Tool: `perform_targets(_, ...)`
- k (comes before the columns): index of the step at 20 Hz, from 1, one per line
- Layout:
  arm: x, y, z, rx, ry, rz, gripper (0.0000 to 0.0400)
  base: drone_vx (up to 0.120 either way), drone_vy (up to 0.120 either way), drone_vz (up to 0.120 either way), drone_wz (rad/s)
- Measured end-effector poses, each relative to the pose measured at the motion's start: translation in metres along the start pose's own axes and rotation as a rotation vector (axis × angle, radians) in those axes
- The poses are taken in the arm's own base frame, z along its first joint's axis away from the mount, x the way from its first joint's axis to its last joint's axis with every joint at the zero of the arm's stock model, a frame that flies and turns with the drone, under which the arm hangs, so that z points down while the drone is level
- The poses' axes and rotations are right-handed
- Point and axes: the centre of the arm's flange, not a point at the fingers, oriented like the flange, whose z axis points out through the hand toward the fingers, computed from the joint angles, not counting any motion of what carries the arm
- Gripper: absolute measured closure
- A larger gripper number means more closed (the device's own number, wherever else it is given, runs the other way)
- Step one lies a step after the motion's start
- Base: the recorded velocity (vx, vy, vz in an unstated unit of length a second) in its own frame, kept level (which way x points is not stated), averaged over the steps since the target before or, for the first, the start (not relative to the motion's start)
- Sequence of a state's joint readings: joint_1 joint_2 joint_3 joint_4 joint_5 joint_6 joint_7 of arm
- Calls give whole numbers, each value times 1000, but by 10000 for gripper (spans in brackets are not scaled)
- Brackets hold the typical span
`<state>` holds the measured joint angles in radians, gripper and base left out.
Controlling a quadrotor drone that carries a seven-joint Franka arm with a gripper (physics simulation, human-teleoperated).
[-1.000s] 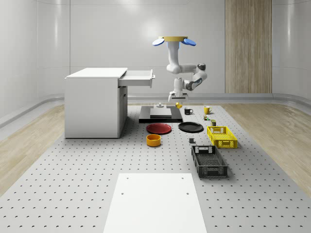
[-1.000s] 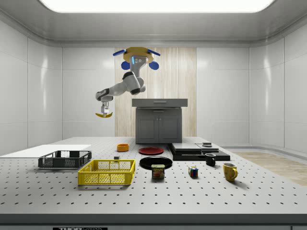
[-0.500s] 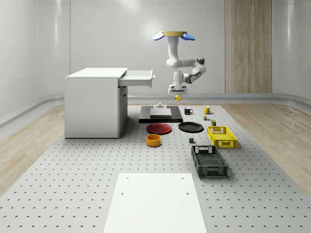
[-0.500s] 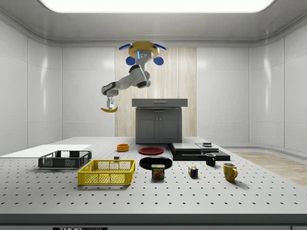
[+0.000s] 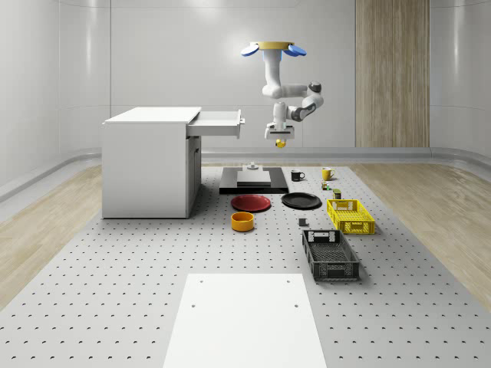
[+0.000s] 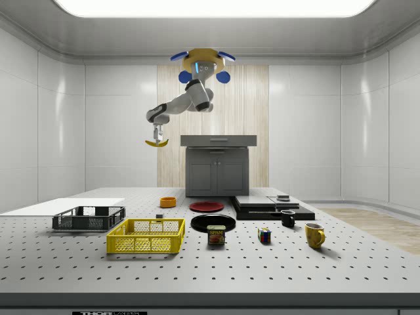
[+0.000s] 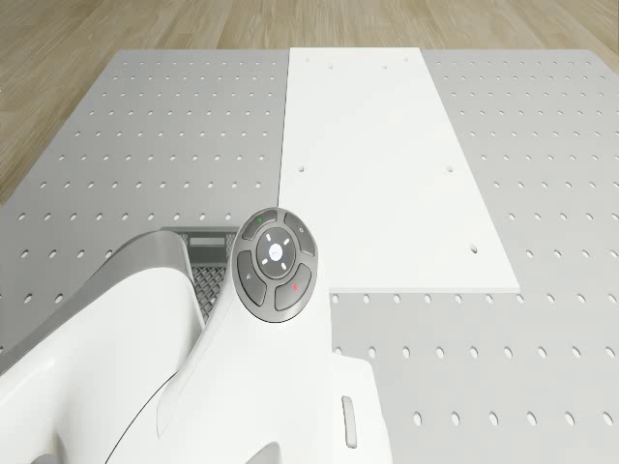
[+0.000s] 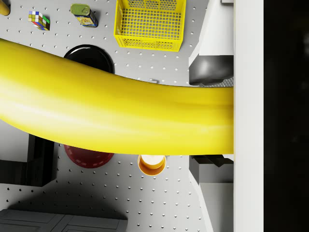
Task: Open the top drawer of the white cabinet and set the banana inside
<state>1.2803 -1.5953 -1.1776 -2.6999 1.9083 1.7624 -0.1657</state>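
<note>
The hand is clamped on the banana, which hangs crosswise just below it, high in the air. In the wrist view the banana stretches across as a broad yellow curve, with one finger of the hand showing as a dark pad pressed against its upper edge. In the side view the hand and banana hang level with the top of the white cabinet, well out in front of it, toward the side view's left.

The arm bends up from the hand to the drone, which hovers above the middle of the counter, short of the black slab that lies near the counter's far edge.

In the whole-scene view, the white cabinet stands on the counter's left side. Its top drawer is pulled open, and the hand with the banana is beside the drawer's front, apart from it and slightly lower than its rim.

Below the hand on the counter lie a red plate, a black plate and an orange bowl. Toward the counter's right edge are a yellow basket and, nearer the front edge, a black basket. Near the far edge stand a black mug and a yellow mug. A white mat lies flat at the middle of the counter's front edge.
</note>
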Motion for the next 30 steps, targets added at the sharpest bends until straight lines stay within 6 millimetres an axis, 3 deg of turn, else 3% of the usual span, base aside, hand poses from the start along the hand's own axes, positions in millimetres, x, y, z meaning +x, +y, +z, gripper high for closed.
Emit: perform_targets(30, 0, 0, 0, 0, 0, -1, 200, -120, 0, 120, 0)
